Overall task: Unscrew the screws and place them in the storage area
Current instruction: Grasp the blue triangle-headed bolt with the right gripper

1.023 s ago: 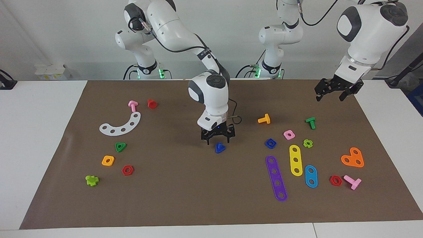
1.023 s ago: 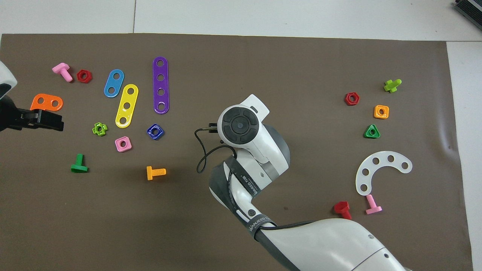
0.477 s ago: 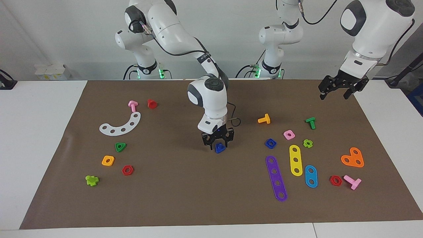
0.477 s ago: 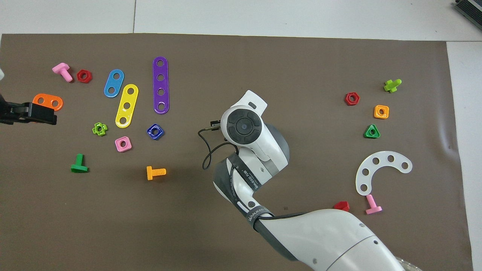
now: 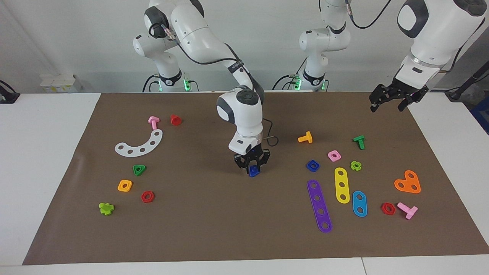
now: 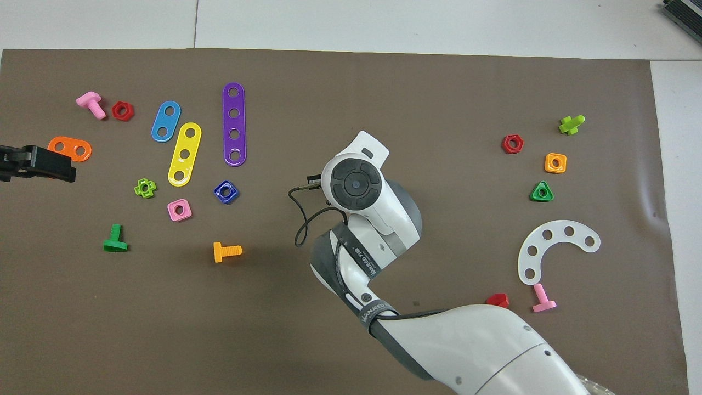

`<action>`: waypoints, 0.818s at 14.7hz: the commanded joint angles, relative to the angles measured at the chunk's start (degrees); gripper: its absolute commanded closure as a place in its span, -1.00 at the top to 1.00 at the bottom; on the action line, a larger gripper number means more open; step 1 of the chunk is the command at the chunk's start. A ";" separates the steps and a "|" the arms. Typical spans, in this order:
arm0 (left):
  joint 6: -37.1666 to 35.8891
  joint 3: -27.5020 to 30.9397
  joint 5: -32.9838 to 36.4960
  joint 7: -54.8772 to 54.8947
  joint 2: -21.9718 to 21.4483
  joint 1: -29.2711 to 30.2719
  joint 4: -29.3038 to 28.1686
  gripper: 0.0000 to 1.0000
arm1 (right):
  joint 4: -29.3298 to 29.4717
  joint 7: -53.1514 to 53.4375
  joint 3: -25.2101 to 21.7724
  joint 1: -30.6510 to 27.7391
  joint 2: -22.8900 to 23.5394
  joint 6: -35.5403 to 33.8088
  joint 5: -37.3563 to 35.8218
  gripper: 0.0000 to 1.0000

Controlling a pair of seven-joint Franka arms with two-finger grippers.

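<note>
On the brown mat (image 5: 214,229), mid-table, the right gripper (image 5: 251,167) stands low with its fingers closed in on the dark-blue bolt (image 5: 253,172), which sits between them. Toward the left arm's end lies the dark-blue square nut (image 5: 312,165). Nearer the robots, the left gripper (image 5: 393,100) hangs raised, fingers apart.

A white table (image 5: 46,152) carries a brown mat (image 5: 237,229) strewn with coloured toy bolts, nuts and strips.

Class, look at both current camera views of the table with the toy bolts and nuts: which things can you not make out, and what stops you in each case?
- Dark-blue bolt: overhead view, wholly hidden under the right arm's wrist; facing view, partly covered by the right pincer.
- Right pincer: overhead view, hidden by its own arm.
- Left pincer: overhead view, cut off by the edge.
- Red bolt: overhead view, partly covered by the right arm.
</note>
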 commanded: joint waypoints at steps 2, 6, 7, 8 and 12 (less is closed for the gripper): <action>-0.63 0.22 -0.23 -1.24 0.47 -0.45 1.63 1.00 | 1.22 -1.22 0.41 -0.52 1.02 1.16 -0.63 -1.00; -0.10 0.22 -0.23 -1.24 0.47 -0.37 1.64 1.00 | 1.92 -1.13 0.41 -0.69 1.02 0.28 0.16 -1.00; -0.01 0.31 -0.23 -1.24 0.47 -0.28 1.63 1.00 | 1.92 -1.22 0.41 -0.87 0.41 0.10 0.25 -1.00; 0.16 0.31 -0.31 -1.24 0.47 -0.28 1.81 1.00 | 1.92 -1.31 0.41 -0.95 -0.03 -0.42 0.34 -1.00; 1.48 0.22 -0.23 -1.50 0.29 -0.19 1.55 1.00 | 0.78 -7.96 0.68 -7.96 -8.97 -9.71 1.56 -1.00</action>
